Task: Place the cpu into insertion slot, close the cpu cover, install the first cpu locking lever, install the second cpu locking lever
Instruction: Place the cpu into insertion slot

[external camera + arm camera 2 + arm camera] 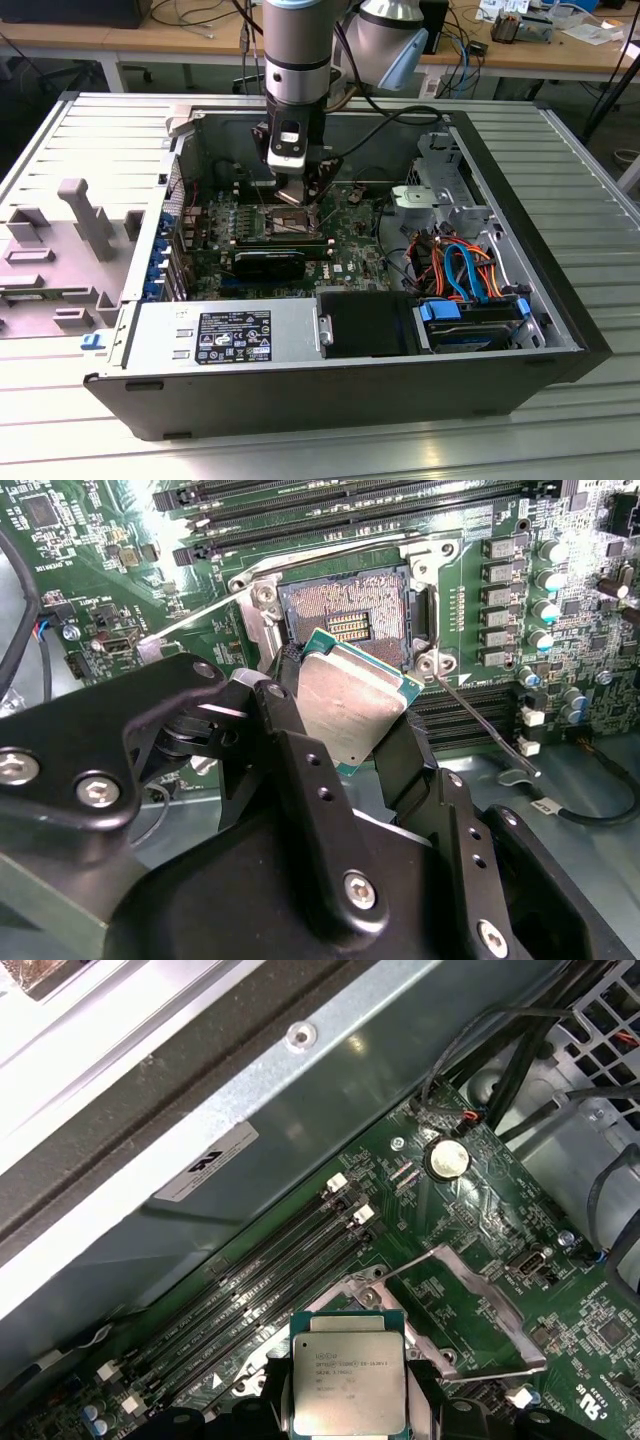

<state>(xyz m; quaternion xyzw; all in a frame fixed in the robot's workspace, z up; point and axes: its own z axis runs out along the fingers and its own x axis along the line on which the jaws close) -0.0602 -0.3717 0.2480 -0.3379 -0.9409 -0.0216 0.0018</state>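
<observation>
**Chip held over the open socket**

The black two-fingered hand [345, 720] is clamped on the small flat square cpu [362, 692] with its grey metallic top, one dark finger [290, 695] on each of two opposite edges. In the first wrist view the cpu [348, 1380] faces the camera with its printed grey top up, held between the same fingers. It sits tilted and is not seated. The insertion slot [340, 605], a small square socket with a silvery metal rim and a dark centre, lies bare just beyond the chip, and its field of gold contacts is uncovered. I cannot tell whether the chip's nearer corner touches the rim.

The cpu cover [492, 1302], a thin silvery square metal frame with a square cut-out, stands swung up off the socket. Two thin silvery wire levers are unlatched: one lever [490, 725] slants away from one socket corner, and the other lever [195, 615] runs off from the opposite side.

In the exterior view the hand [300, 190] hangs at 12 o'clock of the insertion slot [290, 222], just above it, inside the open black computer case [330, 395] lying on the slatted metal bench [60, 420]. A grey power supply box [230, 335] fills the case at 7 o'clock, and a blue drive cage [470, 320] sits at 4 o'clock.
</observation>
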